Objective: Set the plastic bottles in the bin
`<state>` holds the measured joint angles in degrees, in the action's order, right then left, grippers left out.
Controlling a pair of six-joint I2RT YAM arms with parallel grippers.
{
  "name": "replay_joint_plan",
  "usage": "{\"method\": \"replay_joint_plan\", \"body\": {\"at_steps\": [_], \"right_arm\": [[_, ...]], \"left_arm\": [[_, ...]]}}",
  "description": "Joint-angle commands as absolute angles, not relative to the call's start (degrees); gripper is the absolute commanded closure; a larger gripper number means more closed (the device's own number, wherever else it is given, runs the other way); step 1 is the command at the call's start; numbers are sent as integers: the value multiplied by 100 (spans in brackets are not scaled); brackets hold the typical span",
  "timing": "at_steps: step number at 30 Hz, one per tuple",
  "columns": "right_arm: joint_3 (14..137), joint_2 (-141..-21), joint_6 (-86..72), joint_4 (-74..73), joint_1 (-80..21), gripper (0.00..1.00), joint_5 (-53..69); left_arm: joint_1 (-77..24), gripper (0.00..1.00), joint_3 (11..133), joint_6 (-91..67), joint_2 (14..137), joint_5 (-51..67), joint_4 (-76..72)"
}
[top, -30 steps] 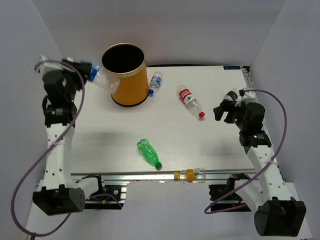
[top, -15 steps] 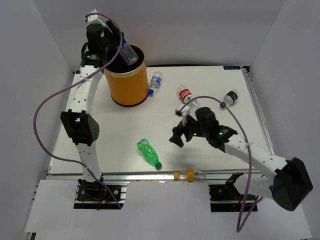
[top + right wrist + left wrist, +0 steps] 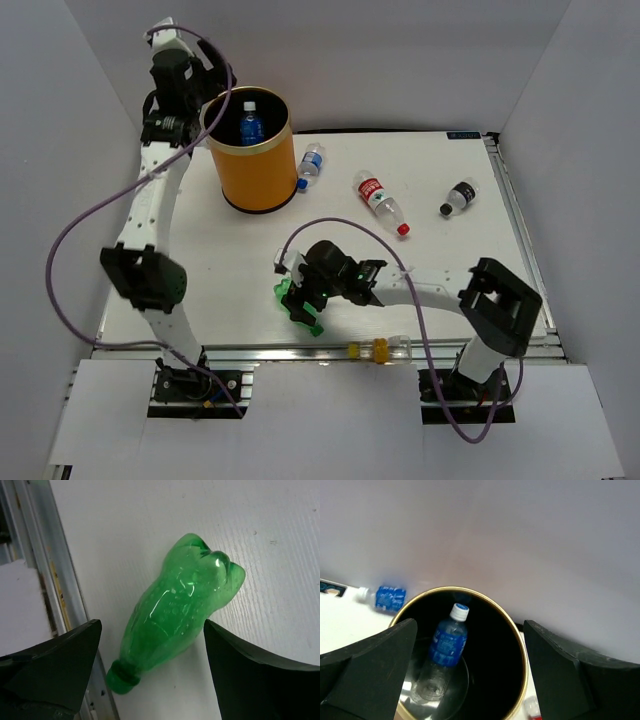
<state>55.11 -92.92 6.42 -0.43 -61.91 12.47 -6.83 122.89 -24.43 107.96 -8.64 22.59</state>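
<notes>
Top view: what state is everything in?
Bin: upright, one bottle inside.
Binned bottle: cap up.
Blue-label bottle: lying by bin.
Red-label bottle: lying, capped.
Dark-capped bottle: lying.
Green bottle: lying, capped.
Yellow-label bottle: lying at near edge.
Left gripper: open, above bin.
Right gripper: open, straddling green bottle.

green bottle (image 3: 180,615), orange bin (image 3: 260,170)

The top view looks down from high above the near side, taking in the whole white counter (image 3: 230,260). The left wrist view sits close over the tall orange-yellow cylindrical bin (image 3: 495,670), facing into its black inside; the top view has it at upper left. The right wrist view faces down, very near the green plastic bottle (image 3: 175,610), which is lower centre in the top view.
</notes>
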Motion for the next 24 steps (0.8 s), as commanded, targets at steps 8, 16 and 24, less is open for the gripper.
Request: {"method": "replay_joint_plan", "body": {"at_steps": [8, 16, 24], "right_arm": [[6433, -10599, 141, 388, -6284, 22, 695], [7425, -9713, 123, 483, -6127, 81, -255], [10393, -10753, -457, 1239, -4642, 80, 738]], "left_arm": [[-677, 2, 7354, -3795, 6595, -1732, 2470], [-677, 2, 5284, -5123, 4317, -1899, 2900], [-677, 2, 3939, -5564, 3744, -941, 3199]]}}
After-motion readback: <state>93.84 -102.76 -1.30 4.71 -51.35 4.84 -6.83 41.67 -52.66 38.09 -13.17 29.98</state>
